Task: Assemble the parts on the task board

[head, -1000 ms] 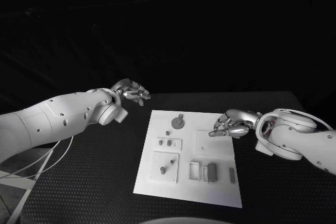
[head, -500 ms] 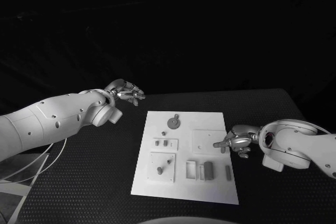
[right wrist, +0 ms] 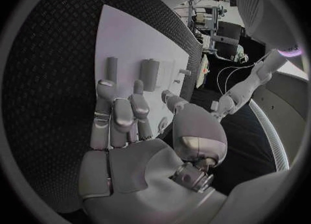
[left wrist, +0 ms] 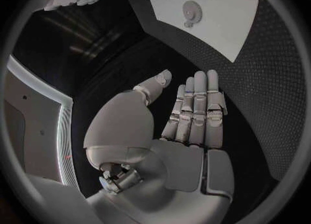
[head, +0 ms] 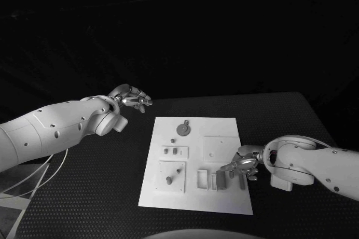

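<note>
The white task board [head: 213, 129] lies in the middle of the black table. On it I see a round grey disc [head: 182, 128], small pegs [head: 175, 151], a square plate [head: 221, 147], a grey block [head: 221, 182] and a slim grey bar [head: 242, 183]. My right hand [head: 240, 166] hovers at the board's right edge, just beyond the block and bar, its fingers partly curled and holding nothing. In the right wrist view the right hand [right wrist: 123, 125] points at the bar [right wrist: 111, 69] and block [right wrist: 150, 74]. My left hand [head: 131, 98] hangs empty off the board's far left corner, its fingers [left wrist: 194, 112] straight.
A white open frame [head: 203, 179] sits beside the block, and a panel with a small lever [head: 173, 177] lies at the board's near left. Bare black table [head: 97, 182] surrounds the board on every side.
My right hand has come toward me along the board's right edge, from beside the square plate to the block and bar. The left hand has barely shifted.
</note>
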`<control>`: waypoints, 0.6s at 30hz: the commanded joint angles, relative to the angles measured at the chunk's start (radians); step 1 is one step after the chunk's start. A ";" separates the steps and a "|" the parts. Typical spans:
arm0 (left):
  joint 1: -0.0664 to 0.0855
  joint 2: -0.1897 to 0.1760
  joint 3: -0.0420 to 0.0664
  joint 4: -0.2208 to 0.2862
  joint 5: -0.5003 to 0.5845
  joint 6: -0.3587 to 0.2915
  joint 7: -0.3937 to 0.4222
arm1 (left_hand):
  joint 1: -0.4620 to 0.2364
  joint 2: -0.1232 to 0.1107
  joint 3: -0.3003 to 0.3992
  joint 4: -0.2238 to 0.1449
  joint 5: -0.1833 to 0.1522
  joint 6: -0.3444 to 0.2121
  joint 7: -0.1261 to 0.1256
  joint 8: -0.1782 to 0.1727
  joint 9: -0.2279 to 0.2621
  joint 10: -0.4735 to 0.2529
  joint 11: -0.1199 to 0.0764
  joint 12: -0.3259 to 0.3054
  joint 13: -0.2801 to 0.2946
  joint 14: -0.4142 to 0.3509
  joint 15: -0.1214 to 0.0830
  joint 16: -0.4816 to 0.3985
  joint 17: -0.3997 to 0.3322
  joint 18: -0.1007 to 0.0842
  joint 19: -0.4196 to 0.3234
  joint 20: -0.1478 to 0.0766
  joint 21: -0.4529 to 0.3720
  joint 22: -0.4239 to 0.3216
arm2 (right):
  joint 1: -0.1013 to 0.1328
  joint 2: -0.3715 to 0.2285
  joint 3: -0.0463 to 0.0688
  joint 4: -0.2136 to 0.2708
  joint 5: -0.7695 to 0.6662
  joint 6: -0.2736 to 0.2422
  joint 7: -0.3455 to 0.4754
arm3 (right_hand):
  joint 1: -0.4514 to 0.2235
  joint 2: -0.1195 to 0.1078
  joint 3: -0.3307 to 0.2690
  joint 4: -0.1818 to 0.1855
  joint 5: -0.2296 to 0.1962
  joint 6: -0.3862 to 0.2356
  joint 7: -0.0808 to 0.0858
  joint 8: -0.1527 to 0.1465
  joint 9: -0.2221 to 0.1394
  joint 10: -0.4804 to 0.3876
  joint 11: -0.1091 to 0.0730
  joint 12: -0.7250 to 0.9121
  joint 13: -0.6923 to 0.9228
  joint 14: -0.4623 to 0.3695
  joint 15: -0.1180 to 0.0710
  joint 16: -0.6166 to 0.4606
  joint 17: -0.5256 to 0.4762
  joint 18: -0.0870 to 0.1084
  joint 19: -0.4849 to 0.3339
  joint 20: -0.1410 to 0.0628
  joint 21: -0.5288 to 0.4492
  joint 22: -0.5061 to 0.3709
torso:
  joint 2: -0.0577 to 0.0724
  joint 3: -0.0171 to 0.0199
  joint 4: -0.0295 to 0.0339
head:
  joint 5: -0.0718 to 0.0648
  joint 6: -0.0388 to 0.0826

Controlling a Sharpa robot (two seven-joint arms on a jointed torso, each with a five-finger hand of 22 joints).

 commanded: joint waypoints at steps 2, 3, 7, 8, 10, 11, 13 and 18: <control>0.001 -0.001 0.000 0.003 0.006 -0.005 0.018 | -0.009 -0.003 0.001 0.008 0.001 -0.009 0.000 0.004 -0.001 -0.008 -0.001 0.000 0.000 0.007 -0.001 -0.004 0.002 0.017 0.004 -0.003 0.004 -0.002 | -0.011 0.021 -0.002 -0.012 -0.010 0.019 -0.004 | 0.002 0.008 -0.010 -0.006 -0.001 0.015 0.005 0.003 0.002 0.009 -0.002 0.005 0.001 -0.001 -0.006 0.005 0.001 0.038 -0.007 -0.004 0.004 0.021 | 0.001 -0.0019 -0.0012 | 0.001 -0.008; 0.001 -0.002 0.000 0.003 0.006 -0.005 0.018 | -0.008 -0.003 0.002 0.007 0.001 -0.009 -0.001 0.004 -0.002 -0.008 -0.001 0.000 0.000 0.007 -0.001 -0.004 0.002 0.017 0.004 -0.003 0.004 -0.002 | -0.012 0.025 -0.002 -0.016 -0.010 0.019 -0.004 | 0.006 0.009 -0.012 -0.011 -0.001 0.015 0.005 0.002 0.002 0.009 -0.002 0.005 0.000 -0.002 -0.007 0.005 0.000 0.038 -0.007 -0.004 0.005 0.021 | 0.001 -0.0024 -0.0012 | 0.001 -0.011; 0.001 -0.001 0.000 0.005 0.006 -0.006 0.018 | -0.004 -0.002 0.003 0.006 0.001 -0.008 -0.001 0.005 -0.002 -0.008 -0.001 0.001 0.000 0.008 -0.001 -0.005 0.004 0.017 0.004 -0.003 0.004 -0.002 | -0.020 0.043 -0.002 -0.034 -0.017 0.037 -0.013 | 0.016 0.008 -0.021 -0.030 -0.001 0.014 0.006 -0.003 0.003 0.006 -0.001 0.003 -0.004 -0.004 -0.006 0.005 -0.004 0.038 -0.009 -0.004 0.007 0.020 | 0.001 -0.0025 -0.0006 | 0.000 -0.010; 0.001 -0.001 0.000 0.006 0.006 -0.005 0.019 | -0.005 -0.002 0.003 0.006 0.001 -0.008 -0.001 0.005 -0.002 -0.008 -0.001 0.001 0.000 0.008 -0.001 -0.005 0.004 0.017 0.004 -0.003 0.004 -0.002 | -0.021 0.045 -0.002 -0.038 -0.017 0.040 -0.016 | 0.016 0.007 -0.022 -0.031 -0.001 0.014 0.006 -0.003 0.002 0.005 -0.001 0.002 -0.005 -0.004 -0.006 0.005 -0.004 0.038 -0.010 -0.004 0.007 0.020 | 0.001 -0.0020 0.0001 | 0.000 -0.011; 0.001 -0.002 0.000 0.006 0.006 -0.002 0.018 | -0.005 -0.003 0.003 0.007 0.001 -0.008 -0.001 0.005 -0.002 -0.008 -0.001 0.001 0.000 0.008 -0.001 -0.006 0.004 0.017 0.003 -0.003 0.004 -0.002 | -0.025 0.049 -0.003 -0.045 -0.017 0.044 -0.025 | 0.014 0.005 -0.026 -0.032 -0.001 0.013 0.006 -0.005 0.002 0.003 -0.001 0.001 -0.006 -0.005 -0.006 0.005 -0.006 0.038 -0.011 -0.003 0.007 0.020 | 0.001 -0.0019 0.0015 | 0.001 -0.015; 0.001 -0.003 0.000 0.006 0.006 -0.003 0.018 | -0.005 -0.003 0.003 0.007 0.001 -0.008 -0.001 0.005 -0.002 -0.008 -0.001 0.001 0.001 0.008 -0.001 -0.006 0.004 0.017 0.004 -0.003 0.004 -0.002 | -0.029 0.051 -0.004 -0.047 -0.017 0.046 -0.028 | 0.013 0.003 -0.027 -0.033 -0.001 0.011 0.007 -0.006 0.002 0.001 -0.001 -0.001 -0.008 -0.005 -0.006 0.004 -0.007 0.038 -0.011 -0.003 0.006 0.019 | 0.001 -0.0013 0.0011 | 0.001 -0.015; 0.001 -0.005 0.000 0.007 0.006 -0.003 0.018 | -0.005 -0.003 0.003 0.007 0.001 -0.008 -0.001 0.005 -0.002 -0.008 -0.001 0.001 0.001 0.008 -0.001 -0.006 0.004 0.017 0.004 -0.003 0.004 -0.002 | -0.033 0.055 -0.006 -0.049 -0.017 0.048 -0.030 | 0.012 0.001 -0.029 -0.034 -0.001 0.011 0.007 -0.008 0.002 -0.002 0.000 -0.003 -0.010 -0.006 -0.005 0.004 -0.008 0.038 -0.012 -0.003 0.006 0.019 | 0.001 -0.0016 -0.0002 | 0.001 -0.017; 0.001 -0.006 0.000 0.007 0.006 -0.003 0.017 | -0.006 -0.003 0.002 0.007 0.001 -0.008 -0.001 0.006 -0.002 -0.008 -0.001 0.001 0.001 0.008 -0.001 -0.006 0.005 0.017 0.004 -0.003 0.005 -0.002 | -0.042 0.065 -0.008 -0.051 -0.025 0.045 -0.036 | 0.012 -0.004 -0.032 -0.036 -0.001 0.009 0.008 -0.010 0.002 -0.005 0.001 -0.006 -0.013 -0.007 -0.005 0.003 -0.009 0.038 -0.013 -0.003 0.006 0.019 | 0.001 -0.0008 -0.0011 | 0.003 -0.020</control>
